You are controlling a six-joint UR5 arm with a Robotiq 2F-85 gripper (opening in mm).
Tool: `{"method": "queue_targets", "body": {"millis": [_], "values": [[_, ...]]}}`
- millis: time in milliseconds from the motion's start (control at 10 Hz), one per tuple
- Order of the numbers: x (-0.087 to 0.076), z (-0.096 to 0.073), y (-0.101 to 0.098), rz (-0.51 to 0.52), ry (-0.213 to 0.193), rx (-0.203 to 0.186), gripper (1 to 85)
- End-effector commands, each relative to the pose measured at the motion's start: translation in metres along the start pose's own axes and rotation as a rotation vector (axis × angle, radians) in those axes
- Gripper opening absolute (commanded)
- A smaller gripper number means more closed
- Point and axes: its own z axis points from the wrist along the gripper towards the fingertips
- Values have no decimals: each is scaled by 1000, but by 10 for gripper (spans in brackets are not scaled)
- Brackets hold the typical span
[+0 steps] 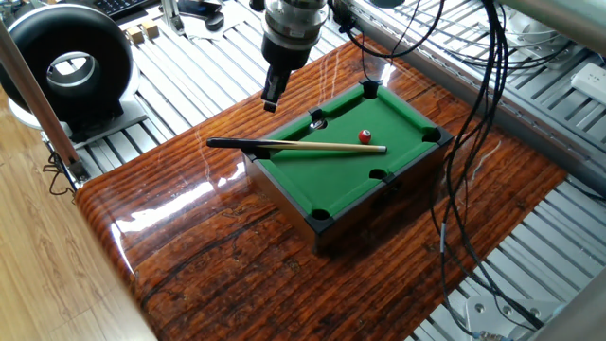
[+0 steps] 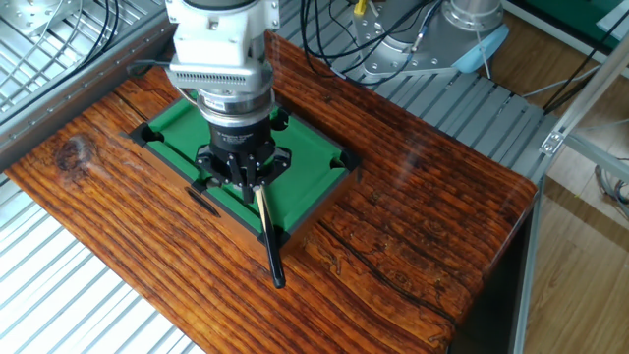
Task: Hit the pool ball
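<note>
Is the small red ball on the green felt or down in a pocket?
On the felt: the small red ball sits beside the wooden cue's tip, clear of every pocket.

pool ball hidden behind gripper (image 2: 243, 175) | cue (image 2: 266, 234) tip covered

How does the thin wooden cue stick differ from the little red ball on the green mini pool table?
The thin wooden cue stick is long and pale with a black butt; the little red ball is tiny, round and glossy. The cue overhangs the table's rail; the ball sits wholly on the felt. Both lie untouched.
</note>
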Motion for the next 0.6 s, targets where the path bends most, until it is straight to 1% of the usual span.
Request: {"method": "queue_targets", "body": {"millis": [0,100,200,300,400,500], "values": [[1,5,9,21,2,-20,10],[9,5,0,25,31,11,10],[12,6,-4,29,44,30,10],[9,6,1,42,32,11,10],[4,5,8,50,15,-18,10],[5,6,12,45,17,-29,10]]}}
